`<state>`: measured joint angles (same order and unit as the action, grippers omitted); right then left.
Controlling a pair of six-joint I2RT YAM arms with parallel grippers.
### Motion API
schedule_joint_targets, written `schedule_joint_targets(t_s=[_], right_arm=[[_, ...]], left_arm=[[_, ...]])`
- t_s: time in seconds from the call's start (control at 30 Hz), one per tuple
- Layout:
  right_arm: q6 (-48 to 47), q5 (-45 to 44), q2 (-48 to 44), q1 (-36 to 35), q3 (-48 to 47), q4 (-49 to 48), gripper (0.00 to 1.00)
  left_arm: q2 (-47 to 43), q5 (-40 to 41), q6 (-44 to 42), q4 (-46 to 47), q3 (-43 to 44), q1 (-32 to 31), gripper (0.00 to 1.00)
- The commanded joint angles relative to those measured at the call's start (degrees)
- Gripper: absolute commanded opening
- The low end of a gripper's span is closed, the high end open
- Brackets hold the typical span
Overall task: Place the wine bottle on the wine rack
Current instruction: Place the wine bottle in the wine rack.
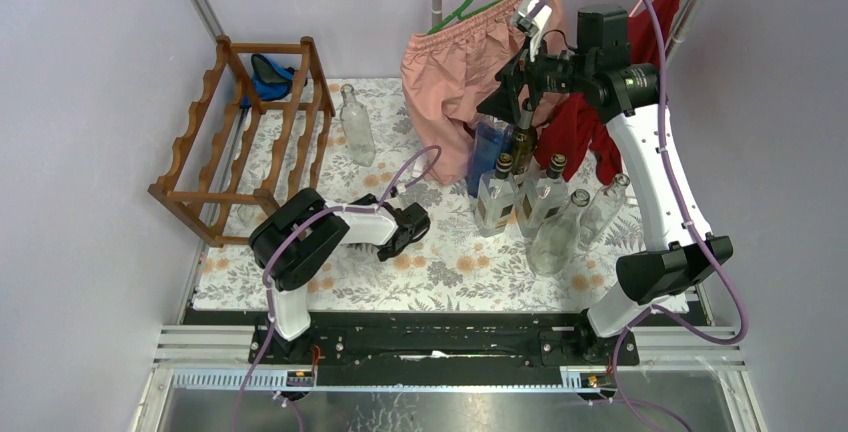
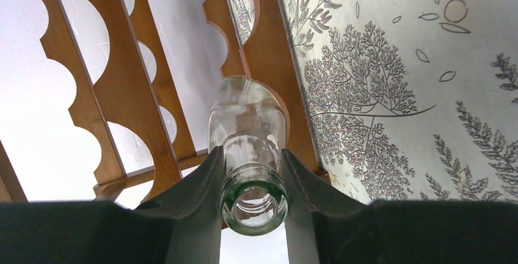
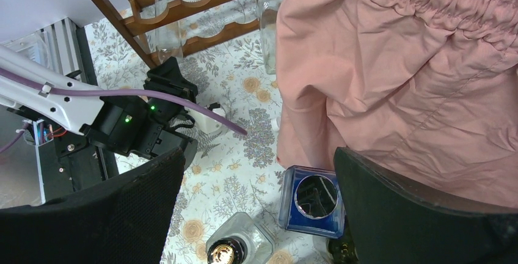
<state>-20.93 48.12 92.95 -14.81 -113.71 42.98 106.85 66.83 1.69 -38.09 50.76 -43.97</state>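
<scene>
A clear, empty wine bottle lies on its side at the near right corner of the wine rack, a reddish-brown wooden frame with wavy scalloped rails. The left fingers are clenched on the bottle's neck. One black finger presses each side just behind the green-tinted lip. The open mouth faces back at the left wrist camera, and the body reaches away from the fingers toward the rack.

In the left wrist view the bottle's far end lines up with a scallop in one of the rack's rails. Whether the glass actually rests on the wood is hard to tell from this angle. In the right wrist view the same bottle crosses the rack's lowest rail beside the corner post, with the fingers just below it. From overhead, the folded left arm sits just in front of the rack's near right corner.

The right fingers are spread wide with nothing between them. They hang well to the right of the rack, raised above a cluster of bottles and a blue square container.

A pair of pink shorts hangs to the right of the rack, between it and the right arm. Another clear bottle stands upright just to the right of the rack on the floral-patterned bench.
</scene>
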Motion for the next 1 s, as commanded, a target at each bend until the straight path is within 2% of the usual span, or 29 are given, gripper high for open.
schedule_joint_targets(t_s=[0.0, 0.13, 0.4, 0.47, 0.57, 0.63, 0.73, 0.83, 0.97], right_arm=[[-0.4, 1.4, -2.2, 0.5, -0.1, -1.9, 1.00], [-0.5, 1.4, -2.3, 0.5, -0.2, -1.6, 1.00], [-0.6, 1.4, -2.3, 0.5, -0.3, -1.3, 1.00], [-0.6, 1.4, -2.3, 0.5, -0.2, -1.3, 1.00], [-0.6, 1.5, -2.4, 0.5, -0.2, -1.2, 1.00], [-0.6, 1.5, -2.3, 0.6, -0.3, -1.2, 1.00], [-0.6, 1.6, -2.3, 0.6, -0.4, -1.2, 1.00], [-0.5, 1.7, -2.3, 0.5, -0.5, -1.3, 1.00], [-0.5, 1.9, -2.2, 0.5, -0.8, -1.1, 1.00]], left_arm=[[0.6, -11.7, 4.9, 5.1, 0.8, 0.1, 0.13], [0.7, -11.6, 5.1, 5.2, 1.2, 0.3, 0.17], [0.3, -12.6, 4.2, 5.8, 0.7, 1.3, 0.18], [-0.3, -12.8, 4.0, 6.1, 0.5, 1.8, 0.22], [-1.3, -13.0, 3.8, 6.6, 0.2, 2.0, 0.34], [-1.7, -13.3, 3.8, 6.5, 0.3, 2.0, 0.49], [-2.3, -13.8, 4.6, 5.4, 0.9, 2.0, 0.63], [-3.2, -14.6, 6.0, 3.0, 2.3, 1.5, 0.68], [-5.3, -15.4, 8.6, -0.5, 5.1, -0.5, 0.69]])
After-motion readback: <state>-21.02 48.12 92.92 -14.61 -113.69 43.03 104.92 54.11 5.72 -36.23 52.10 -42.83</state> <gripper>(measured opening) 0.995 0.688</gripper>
